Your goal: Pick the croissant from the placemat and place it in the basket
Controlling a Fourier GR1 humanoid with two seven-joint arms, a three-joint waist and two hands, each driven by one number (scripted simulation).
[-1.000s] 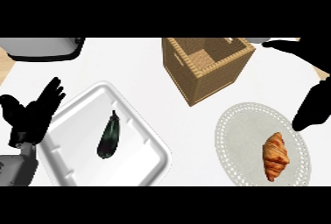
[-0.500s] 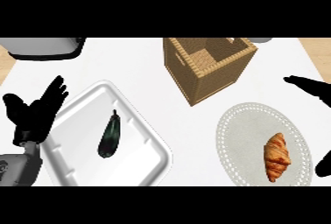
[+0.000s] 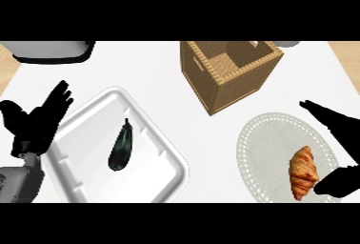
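My right hand (image 3: pixel 342 143) hangs over the placemat (image 3: pixel 264 143), fingers spread wide to the right of the croissant (image 3: pixel 304 172) so they can close around it. My left hand (image 3: pixel 35 121) rests open beside the white tray (image 3: pixel 151 138). Beyond, the basket (image 3: pixel 228 71) stands open-topped on the tabletop (image 3: pixel 141 66), ready to receive.

Croissant (image 3: pixel 304 172) on placemat (image 3: pixel 271 143), right of tray (image 3: pixel 84 143); basket (image 3: pixel 228 71) behind.

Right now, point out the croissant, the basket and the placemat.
croissant (image 3: pixel 304 172): head view, middle of the pastry.
basket (image 3: pixel 226 90): head view, its near woven wall.
placemat (image 3: pixel 264 143): head view, a bare part left of the croissant.
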